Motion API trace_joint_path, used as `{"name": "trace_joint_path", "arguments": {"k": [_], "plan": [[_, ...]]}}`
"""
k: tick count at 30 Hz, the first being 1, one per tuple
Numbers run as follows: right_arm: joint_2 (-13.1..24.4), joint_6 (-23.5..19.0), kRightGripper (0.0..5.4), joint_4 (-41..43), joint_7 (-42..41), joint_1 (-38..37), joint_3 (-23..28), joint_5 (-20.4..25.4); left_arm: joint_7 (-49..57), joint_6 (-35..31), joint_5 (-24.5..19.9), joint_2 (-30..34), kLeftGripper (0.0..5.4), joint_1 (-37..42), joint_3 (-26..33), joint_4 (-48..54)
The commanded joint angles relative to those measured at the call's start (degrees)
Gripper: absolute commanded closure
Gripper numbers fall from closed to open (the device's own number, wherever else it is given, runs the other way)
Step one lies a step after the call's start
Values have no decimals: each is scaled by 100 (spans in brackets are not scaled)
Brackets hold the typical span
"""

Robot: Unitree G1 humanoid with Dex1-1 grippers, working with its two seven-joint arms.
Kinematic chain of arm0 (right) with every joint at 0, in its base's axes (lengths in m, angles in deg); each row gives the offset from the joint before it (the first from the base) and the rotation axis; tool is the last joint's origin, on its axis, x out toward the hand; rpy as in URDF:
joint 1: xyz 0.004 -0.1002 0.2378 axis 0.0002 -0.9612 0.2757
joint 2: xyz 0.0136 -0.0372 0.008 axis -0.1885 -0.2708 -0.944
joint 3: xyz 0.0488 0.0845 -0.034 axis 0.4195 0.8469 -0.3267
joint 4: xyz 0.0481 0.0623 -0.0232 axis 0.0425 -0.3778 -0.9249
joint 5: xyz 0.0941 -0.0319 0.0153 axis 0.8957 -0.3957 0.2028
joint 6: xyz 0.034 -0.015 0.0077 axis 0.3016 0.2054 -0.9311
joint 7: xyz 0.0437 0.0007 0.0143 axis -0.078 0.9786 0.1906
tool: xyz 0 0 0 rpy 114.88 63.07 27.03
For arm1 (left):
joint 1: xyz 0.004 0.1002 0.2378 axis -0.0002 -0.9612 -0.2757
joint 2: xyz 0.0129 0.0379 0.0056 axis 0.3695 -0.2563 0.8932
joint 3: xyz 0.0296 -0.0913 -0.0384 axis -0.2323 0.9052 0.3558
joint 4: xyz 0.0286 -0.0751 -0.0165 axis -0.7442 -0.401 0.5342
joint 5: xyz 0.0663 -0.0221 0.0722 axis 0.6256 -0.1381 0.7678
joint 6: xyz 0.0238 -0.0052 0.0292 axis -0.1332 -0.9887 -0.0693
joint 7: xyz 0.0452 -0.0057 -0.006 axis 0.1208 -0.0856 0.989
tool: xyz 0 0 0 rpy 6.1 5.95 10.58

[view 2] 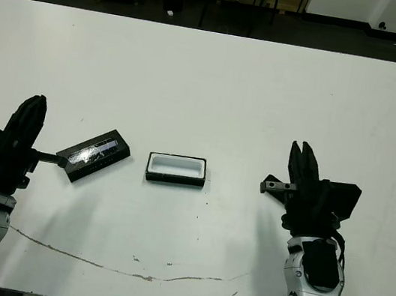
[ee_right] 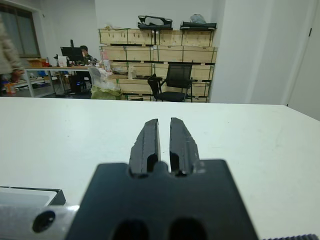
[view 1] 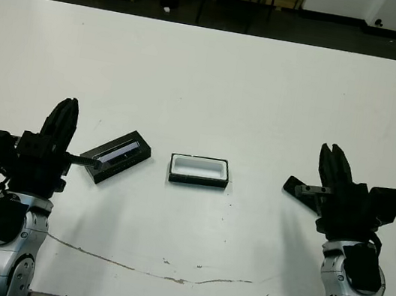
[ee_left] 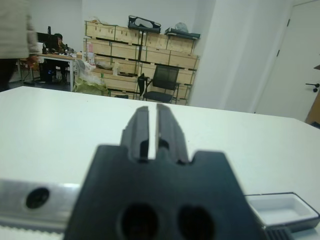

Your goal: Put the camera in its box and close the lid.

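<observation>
Hands: left hand lower left and right hand lower right, both with fingers together and empty.
Box: open at frame centre on the desk.
Lid: askew, left of the box.
Camera: not distinguishable.
Risk: you may grab the striped lid by mistake.

The surface is matt white with a thin scuffed line near its front edge, the box matt black with a smooth white lining, the lid black with a glossy pale stripe, and the fingers matt black plastic.
</observation>
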Motion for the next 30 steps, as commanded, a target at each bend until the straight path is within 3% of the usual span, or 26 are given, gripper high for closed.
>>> {"name": "trace_joint_path", "arguments": {"k": [1,9,18,23,30], "plan": [[-4,-122,540,-6,3,-115,13,32,-26,-82,-8,23,538,-116,-13,-11],[81,-154,540,31,-50,-266,-24,-96,-61,-38,30,40,538,-179,-57,-2],[391,-155,540,163,-512,-241,141,249,-103,10,-31,2,538,-236,-95,-32],[1052,-241,540,276,-1036,-69,449,431,-181,96,-63,23,538,-249,-66,-78],[2561,-1411,540,372,-1845,403,929,559,-168,100,-70,-9,538,-309,-78,-53]]}}
